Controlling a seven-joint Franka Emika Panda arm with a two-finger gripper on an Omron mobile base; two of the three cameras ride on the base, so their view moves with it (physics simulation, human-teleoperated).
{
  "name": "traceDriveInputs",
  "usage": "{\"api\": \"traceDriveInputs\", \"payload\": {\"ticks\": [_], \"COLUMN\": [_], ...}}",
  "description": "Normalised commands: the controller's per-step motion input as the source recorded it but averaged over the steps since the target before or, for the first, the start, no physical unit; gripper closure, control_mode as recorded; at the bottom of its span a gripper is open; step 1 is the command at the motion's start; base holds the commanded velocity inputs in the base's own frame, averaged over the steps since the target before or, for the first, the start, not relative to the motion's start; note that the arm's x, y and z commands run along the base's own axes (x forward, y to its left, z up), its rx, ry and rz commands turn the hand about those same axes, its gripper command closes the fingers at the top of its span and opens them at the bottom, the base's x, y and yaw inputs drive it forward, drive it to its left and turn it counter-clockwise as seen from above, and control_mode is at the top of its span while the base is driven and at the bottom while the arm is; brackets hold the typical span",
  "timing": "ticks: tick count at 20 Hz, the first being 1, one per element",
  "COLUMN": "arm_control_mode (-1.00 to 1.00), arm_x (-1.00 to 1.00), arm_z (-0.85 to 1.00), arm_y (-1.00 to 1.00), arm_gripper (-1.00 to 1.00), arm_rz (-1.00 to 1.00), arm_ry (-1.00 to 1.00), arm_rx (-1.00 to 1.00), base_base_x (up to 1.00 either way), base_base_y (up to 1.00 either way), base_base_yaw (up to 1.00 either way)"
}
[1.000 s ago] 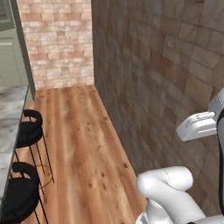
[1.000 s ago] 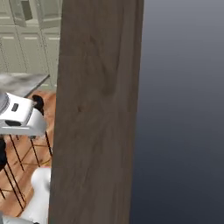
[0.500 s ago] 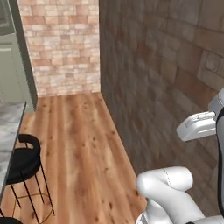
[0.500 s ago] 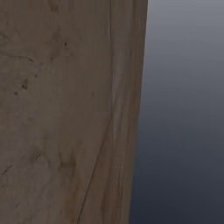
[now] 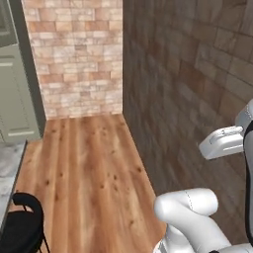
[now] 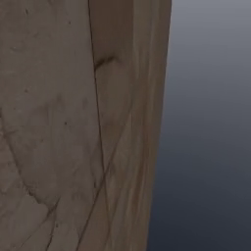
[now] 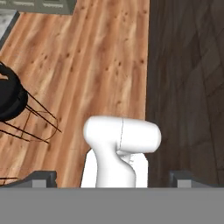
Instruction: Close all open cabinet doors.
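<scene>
Left base view, left to right. Two cabinet doors, one above the other, stand at the left edge: sage grey-green, flat, each with a recessed centre panel framed by a raised edge. A dark vertical post borders their right side. Whether these doors are shut or ajar cannot be determined, and no handle can be made out. Below them, one corner of a grey marbled counter enters the frame. One black stool sits at the bottom left, with a rounded seat and a thin curved backrest. The floor is warm wood plank with visible knots and grain. One light brick wall closes the far end; its bricks are pink, tan and cream. One dark stone-tile wall runs along the right side, rough in texture, laid in rectangular blocks.

Right base view: one brown, streaked, cracked surface lies close to the camera, beside a plain grey gradient.

Hand view: the stool appears at left with thin black wire legs; the cabinet base lies along the top left edge.

Gripper: two grey fingertips sit far apart at the bottom corners, spread wide, with nothing between them.

No writing or labels are legible.
</scene>
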Motion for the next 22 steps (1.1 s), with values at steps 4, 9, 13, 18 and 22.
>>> {"api": "traceDriveInputs", "payload": {"ticks": [4,9,13,18,22], "arm_control_mode": [1.0,1.0,1.0,1.0,1.0], "arm_x": [0.0,0.0,0.0,0.0,0.0], "arm_z": [0.0,0.0,0.0,0.0,0.0], "arm_y": [0.0,0.0,0.0,0.0,0.0], "arm_gripper": [-1.0,-1.0,-1.0,-1.0,-1.0], "arm_rz": [0.0,0.0,0.0,0.0,0.0], "arm_ry": [0.0,0.0,0.0,0.0,0.0], "arm_rx": [0.0,0.0,0.0,0.0,0.0], "base_base_x": [1.0,1.0,1.0,1.0,1.0], "base_base_y": [0.0,0.0,0.0,0.11,0.46], "base_base_yaw": [0.06,0.08,0.08,0.07,0.16]}}
